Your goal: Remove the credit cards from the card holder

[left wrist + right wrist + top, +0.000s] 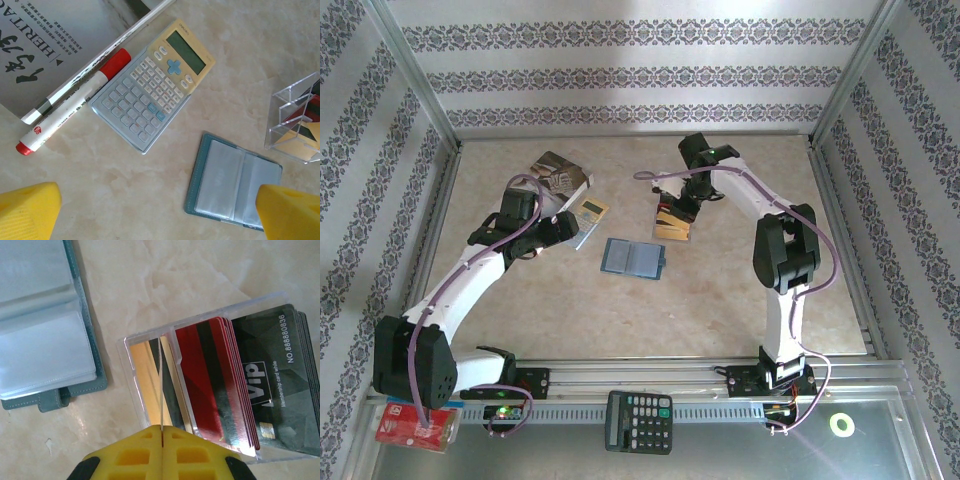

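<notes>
A book (pixel 45 45) printed "HERITAGE", a red-capped marker (pixel 70 102) and a calculator (pixel 152 85) lie at the left of the table (pixel 720 300), near the wide-spread left pincer (pixel 160 212). The wallet (pixel 235 185) lies open mid-table, just left of a clear box (pixel 132 375) holding red and black cards (pixel 215 385), the black one marked "VIP" and "NO.888880836". The right pincer (pixel 162 452) is pressed together on a thin gold card (pixel 161 390) seen edge-on.
</notes>
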Controlling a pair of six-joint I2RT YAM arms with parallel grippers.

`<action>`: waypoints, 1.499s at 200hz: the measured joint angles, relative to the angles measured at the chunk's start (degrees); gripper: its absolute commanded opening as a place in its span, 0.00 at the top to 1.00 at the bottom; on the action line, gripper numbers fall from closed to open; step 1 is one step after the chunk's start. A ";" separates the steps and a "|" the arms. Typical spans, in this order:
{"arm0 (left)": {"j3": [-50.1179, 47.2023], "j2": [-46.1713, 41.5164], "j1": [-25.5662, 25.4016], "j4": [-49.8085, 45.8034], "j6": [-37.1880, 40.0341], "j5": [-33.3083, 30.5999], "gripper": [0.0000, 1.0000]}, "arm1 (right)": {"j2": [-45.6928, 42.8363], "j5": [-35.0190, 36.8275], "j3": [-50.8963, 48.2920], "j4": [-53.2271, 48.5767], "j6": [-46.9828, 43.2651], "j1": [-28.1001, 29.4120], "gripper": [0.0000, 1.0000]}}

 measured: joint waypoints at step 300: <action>1.18 4.90 0.09 1.70 -1.11 5.42 0.00 | -6.01 12.24 -21.33 27.76 56.13 21.53 0.51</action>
